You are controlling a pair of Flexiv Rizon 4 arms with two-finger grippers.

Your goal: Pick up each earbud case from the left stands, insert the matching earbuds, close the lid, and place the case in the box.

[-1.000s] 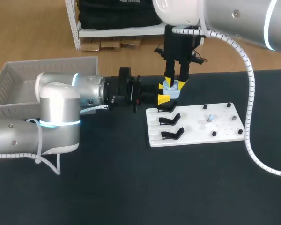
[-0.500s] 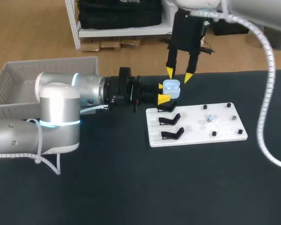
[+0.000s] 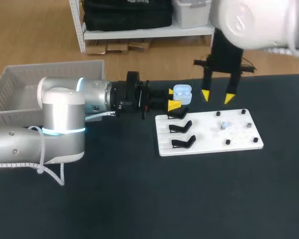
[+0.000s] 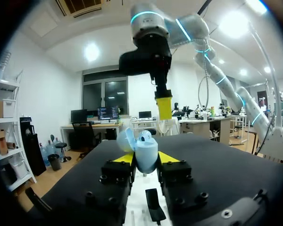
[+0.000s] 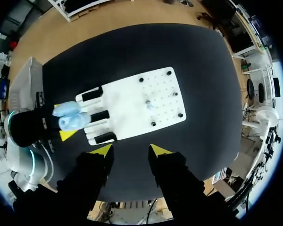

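The left gripper (image 3: 173, 98) clamps the light-blue earbud case (image 3: 182, 93), its lid open, above the far left corner of the white stand board (image 3: 209, 132). The right gripper (image 3: 217, 97) hovers open over the board's far edge.

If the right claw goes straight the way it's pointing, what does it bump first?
Most likely the white board, which lies ahead of the open right claw with nothing in between. Depth is unclear, so it could land on the black table beside it.
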